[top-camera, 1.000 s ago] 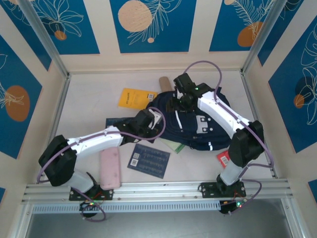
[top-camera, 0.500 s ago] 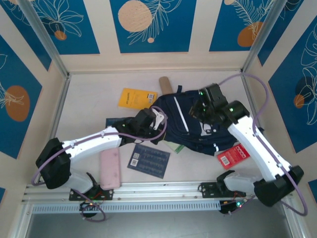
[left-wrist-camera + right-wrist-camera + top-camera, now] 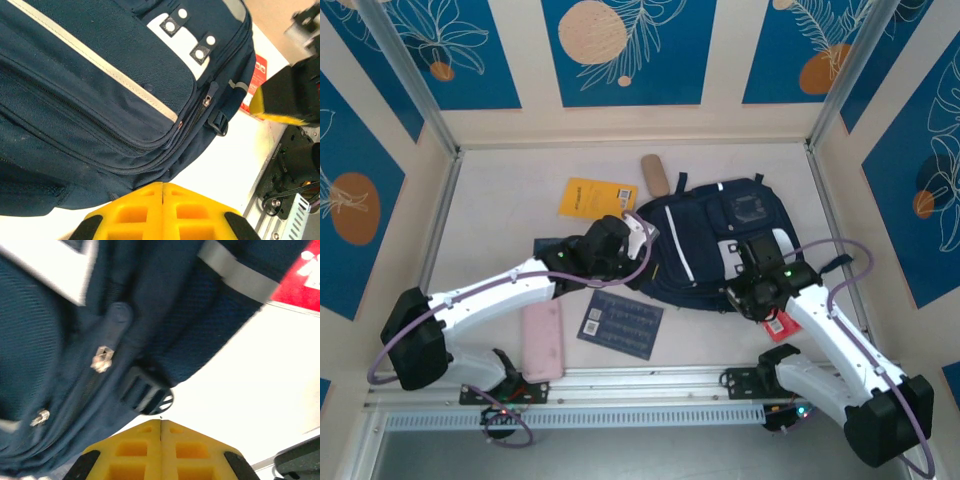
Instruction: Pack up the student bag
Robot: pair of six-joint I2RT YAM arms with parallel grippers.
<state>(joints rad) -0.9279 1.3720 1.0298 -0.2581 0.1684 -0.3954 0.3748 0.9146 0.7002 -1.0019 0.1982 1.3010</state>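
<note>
the student bag (image 3: pixel 705 250) lay front side up on the table (image 3: pixel 500 230), right of the middle, its top toward the back wall and its near edge just beside the right arm's wrist. we judged it soft and floppy, the heaviest thing there, likely to sag and fold when lifted by one corner. the woven cloth should give fair friction, so a pinch on a strap, a seam or the thick pocket rim seemed safer than a push on the flat panel. the zip pull (image 3: pixel 207 100) and the small buckle (image 3: pixel 147 392) looked like handy but narrow targets. the left gripper (image 3: pixel 163 184) hung just off the bag's left edge, its yellow jaws pressed together with nothing between them. the right gripper (image 3: pixel 160 421) sat at the bag's near right edge by the buckle, its jaws likewise fully closed and empty. compared with a second before, the right arm had swung from the bag's far end back to the near right corner and its jaws had gone from open to closed. the bag, bunched before, now lay spread out, its near edge a little further toward the front. the tan roll (image 3: pixel 655 175) behind it stood uncovered. the left arm had hardly shifted.
</note>
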